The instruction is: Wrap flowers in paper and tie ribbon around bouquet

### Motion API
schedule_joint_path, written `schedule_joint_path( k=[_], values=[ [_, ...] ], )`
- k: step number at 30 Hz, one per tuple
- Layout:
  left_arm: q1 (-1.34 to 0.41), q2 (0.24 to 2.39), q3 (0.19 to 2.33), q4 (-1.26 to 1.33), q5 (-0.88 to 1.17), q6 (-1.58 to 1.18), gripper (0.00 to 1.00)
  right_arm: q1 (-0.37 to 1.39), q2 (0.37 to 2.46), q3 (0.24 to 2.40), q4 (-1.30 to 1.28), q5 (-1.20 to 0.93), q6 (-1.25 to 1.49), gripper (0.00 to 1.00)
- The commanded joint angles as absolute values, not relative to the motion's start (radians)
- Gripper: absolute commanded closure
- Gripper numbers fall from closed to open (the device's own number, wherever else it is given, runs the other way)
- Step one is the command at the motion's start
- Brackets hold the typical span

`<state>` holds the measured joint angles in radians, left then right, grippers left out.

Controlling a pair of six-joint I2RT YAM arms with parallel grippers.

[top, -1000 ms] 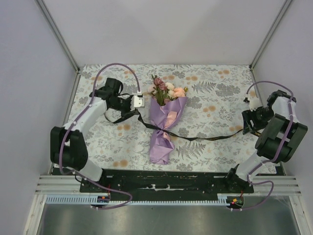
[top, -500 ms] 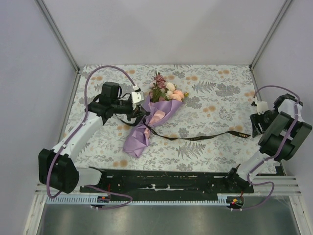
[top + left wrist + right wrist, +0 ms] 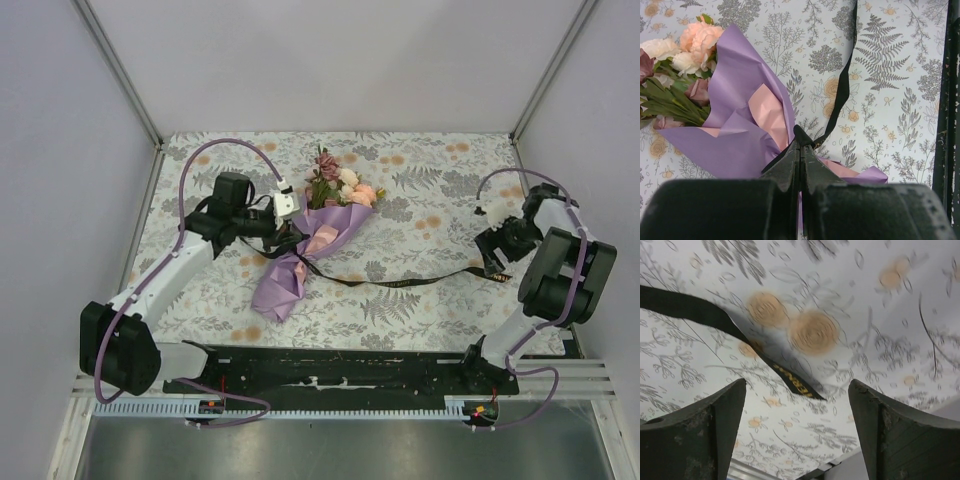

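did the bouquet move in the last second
Yes. The bouquet has pivoted: its narrow end swung left, so it now lies slanted rather than straight up the tablecloth.

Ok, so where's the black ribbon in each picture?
Top view: the ribbon lies across the middle, from the bouquet towards the right hand.
Left wrist: the ribbon drops from the top edge to the left hand at the centre.
Right wrist: the ribbon comes in from the left edge and ends mid-picture.
Shared landmark: the flowery tablecloth.
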<state>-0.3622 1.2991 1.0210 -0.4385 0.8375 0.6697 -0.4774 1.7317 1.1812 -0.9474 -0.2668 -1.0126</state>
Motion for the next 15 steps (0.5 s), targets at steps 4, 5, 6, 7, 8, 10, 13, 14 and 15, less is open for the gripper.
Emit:
schedule_joint_path(
  k=[4, 5, 6, 7, 8, 10, 13, 14, 15],
  values=[
    [-0.37, 1.31, 0.999, -0.449, 0.766, 0.652, 0.98, -0.345, 1.789, 1.149, -0.854, -0.272, -1.042, 0.14],
    [-0.371, 1.31, 0.997, -0.451, 0.756, 0.647, 0.98, -0.336, 1.796, 1.14, -0.845, -0.268, -1.042, 0.16],
    [-0.37, 1.309, 0.999, -0.449, 0.752, 0.637, 0.98, -0.324, 1.804, 1.132, -0.841, -0.264, -1.045, 0.18],
    [-0.371, 1.308, 1.002, -0.445, 0.755, 0.627, 0.98, -0.312, 1.81, 1.126, -0.839, -0.259, -1.048, 0.21],
    [-0.373, 1.307, 1.009, -0.445, 0.765, 0.618, 0.98, -0.305, 1.813, 1.117, -0.836, -0.255, -1.051, 0.23],
    [-0.393, 1.319, 1.026, -0.434, 0.762, 0.598, 0.98, -0.295, 1.818, 1.106, -0.819, -0.244, -1.057, 0.32],
    [-0.432, 1.348, 1.051, -0.407, 0.752, 0.568, 0.98, -0.293, 1.838, 1.114, -0.815, -0.224, -1.057, 0.58],
    [-0.449, 1.359, 1.057, -0.394, 0.752, 0.558, 0.98, -0.293, 1.848, 1.12, -0.812, -0.212, -1.055, 0.7],
    [-0.468, 1.37, 1.06, -0.379, 0.746, 0.549, 0.98, -0.293, 1.856, 1.124, -0.813, -0.201, -1.052, 0.84]
  ],
)
